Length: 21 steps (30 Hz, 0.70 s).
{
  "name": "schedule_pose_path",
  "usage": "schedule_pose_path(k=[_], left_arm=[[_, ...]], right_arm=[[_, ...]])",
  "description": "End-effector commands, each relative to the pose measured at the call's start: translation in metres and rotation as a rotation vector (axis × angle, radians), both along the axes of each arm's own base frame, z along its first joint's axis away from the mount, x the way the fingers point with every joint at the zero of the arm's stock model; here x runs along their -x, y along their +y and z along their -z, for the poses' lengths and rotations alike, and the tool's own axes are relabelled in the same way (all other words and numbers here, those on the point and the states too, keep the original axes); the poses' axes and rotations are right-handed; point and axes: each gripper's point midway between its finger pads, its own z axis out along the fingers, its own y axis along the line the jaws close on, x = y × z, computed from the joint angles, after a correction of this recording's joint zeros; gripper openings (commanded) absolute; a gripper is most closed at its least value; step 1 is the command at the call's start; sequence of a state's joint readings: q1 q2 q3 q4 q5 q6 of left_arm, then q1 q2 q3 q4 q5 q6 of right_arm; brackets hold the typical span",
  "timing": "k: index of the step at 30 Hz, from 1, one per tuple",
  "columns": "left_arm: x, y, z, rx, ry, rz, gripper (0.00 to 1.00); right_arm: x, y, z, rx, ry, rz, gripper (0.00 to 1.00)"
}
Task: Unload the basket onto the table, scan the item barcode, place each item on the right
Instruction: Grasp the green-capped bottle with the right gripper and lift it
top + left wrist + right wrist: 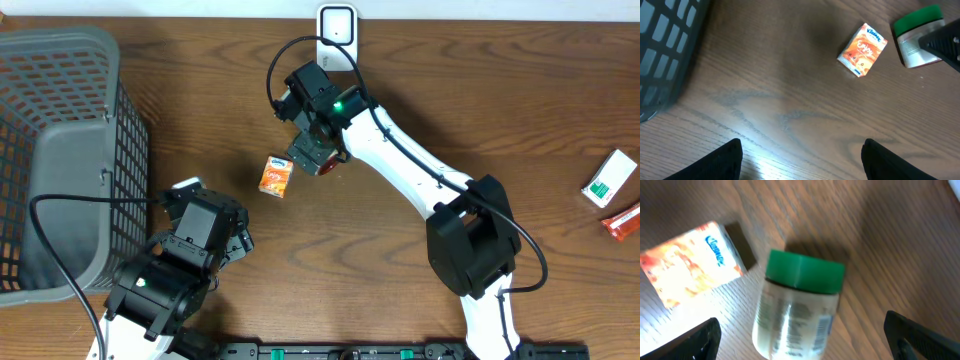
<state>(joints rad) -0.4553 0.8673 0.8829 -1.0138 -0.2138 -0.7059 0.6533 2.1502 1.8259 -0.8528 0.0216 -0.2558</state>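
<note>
Wooden table [765, 100] here. The right gripper [805, 337] has its fingers spread wide either side of the green-lidded jar [800, 275], not touching it. Jar's label is blurry and its base is cut off. Orange tissue pack [690, 270] sits just beside the jar. Left gripper [802, 160] gapes too, well apart from the jar.

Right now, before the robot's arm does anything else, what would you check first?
1. Right gripper open: ok, the jaws stand wide.
2. Green-lidded jar lined up between its fingers: ok in the right wrist view, not yet gripped.
3. Kleenex tissue pack apart from the jar: ok, but it lies close beside it and a closing finger might nudge it.
4. Barcode on the jar readable: cannot tell, the label is blurred.
5. White scanner at the far table edge unblocked: ok.
6. Left gripper open, empty and out of the way: ok.
</note>
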Motion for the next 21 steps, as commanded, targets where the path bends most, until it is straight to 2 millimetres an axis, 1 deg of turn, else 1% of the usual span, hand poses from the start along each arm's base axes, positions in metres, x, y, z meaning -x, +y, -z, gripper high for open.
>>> schedule_pose_path(k=[1,4,7,10,18,21], left_arm=[[0.000,0.004,-0.002,-0.020,-0.013,-0.004,0.77],[0.000,0.004,-0.002,-0.020,-0.013,-0.004,0.77],[0.000,0.004,-0.002,-0.020,-0.013,-0.004,0.77],[0.000,0.005,-0.002,-0.026,-0.016,-0.007,0.77],[0.000,0.011,-0.002,-0.056,-0.017,-0.022,0.77],[0.002,0.013,-0.001,-0.067,-0.009,-0.024,0.77]], right_arm=[[-0.002,0.013,-0.014,-0.066,-0.019,0.000,0.99],[-0.008,0.016,-0.016,-0.090,-0.037,0.020,0.99],[-0.012,0.014,-0.013,-0.088,-0.040,0.028,0.99],[-0.013,0.012,-0.003,-0.074,-0.022,0.037,0.99],[-0.013,0.011,0.045,-0.026,0.040,0.044,0.99],[-0.015,0.012,0.054,-0.023,0.043,0.044,0.99]])
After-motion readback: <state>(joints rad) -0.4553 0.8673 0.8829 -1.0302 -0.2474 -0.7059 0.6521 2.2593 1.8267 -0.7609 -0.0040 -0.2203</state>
